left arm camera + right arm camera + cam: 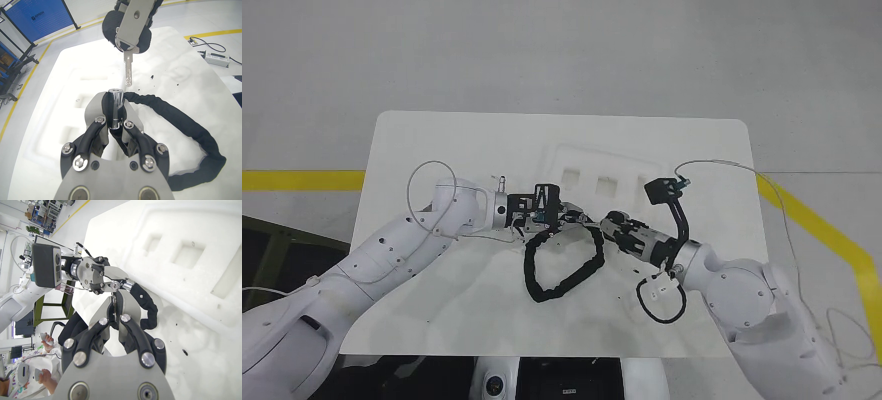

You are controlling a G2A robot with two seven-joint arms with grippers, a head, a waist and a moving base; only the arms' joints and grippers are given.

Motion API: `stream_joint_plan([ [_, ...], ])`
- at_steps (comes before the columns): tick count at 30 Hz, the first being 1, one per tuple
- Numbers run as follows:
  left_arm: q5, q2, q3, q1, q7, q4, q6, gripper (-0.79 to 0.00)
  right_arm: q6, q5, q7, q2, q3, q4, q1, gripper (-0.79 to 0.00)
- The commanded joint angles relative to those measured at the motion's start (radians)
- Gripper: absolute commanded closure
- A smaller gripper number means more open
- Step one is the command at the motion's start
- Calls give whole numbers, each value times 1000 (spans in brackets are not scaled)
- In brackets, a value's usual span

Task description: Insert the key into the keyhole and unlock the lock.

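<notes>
My left gripper [113,111] is shut on the chrome lock cylinder [114,108], whose keyhole end [115,90] faces the other arm. The lock's black fabric-covered cable [189,125] loops away over the table [542,270]. My right gripper [114,306] is shut on the head of the silver key [128,72]. The key blade's tip hangs a short way off the keyhole, slightly to one side, not inside it. In the right wrist view the keyhole face [114,285] sits just beyond my fingers. From above, the two grippers meet near the table's middle [577,222].
A white foam tray [607,170] with rectangular recesses lies at the back of the table, right behind the lock. Small dark crumbs [151,76] dot the white tabletop. A black cable loop [660,300] hangs by the right arm.
</notes>
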Motion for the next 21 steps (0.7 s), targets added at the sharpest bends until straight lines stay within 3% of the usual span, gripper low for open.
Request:
stream_joint_plan([
  [1, 0, 0, 0, 0, 0, 0, 0, 0, 30, -2, -3, -2, -3, -3, 5, 0],
  [21, 0, 0, 0, 0, 0, 0, 0, 0, 118, -9, -11, -14, -42, 6, 51, 0],
])
